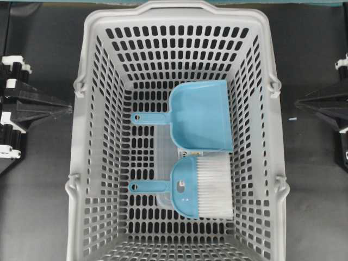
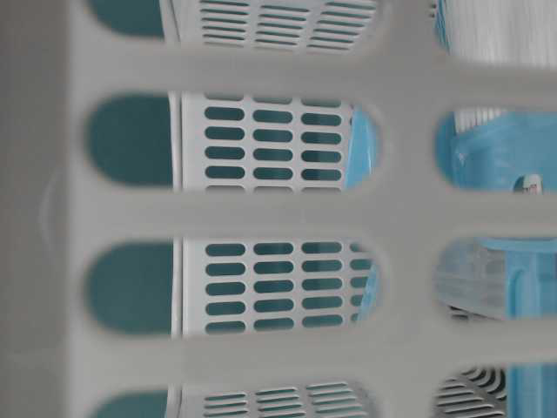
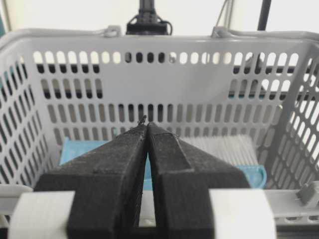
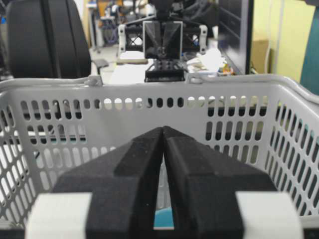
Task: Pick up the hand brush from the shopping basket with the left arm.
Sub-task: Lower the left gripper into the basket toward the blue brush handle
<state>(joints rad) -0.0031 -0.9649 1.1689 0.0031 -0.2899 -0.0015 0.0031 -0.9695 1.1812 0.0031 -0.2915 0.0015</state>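
Both grippers, left (image 1: 69,109) and right (image 1: 298,103), are pinched closed outside the basket (image 1: 89,81), holding nothing; brush (image 1: 204,187) label unreadable.

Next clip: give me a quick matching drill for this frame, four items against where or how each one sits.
1. hand brush
2. dustpan
3. left end effector
4. shopping basket

a. shut, outside the basket's left wall
b. light grey, holds both blue tools
c. white bristles, nearer the bottom edge of the overhead view
d. blue scoop, beyond the brush

Pairs: 1-c, 2-d, 3-a, 4-b
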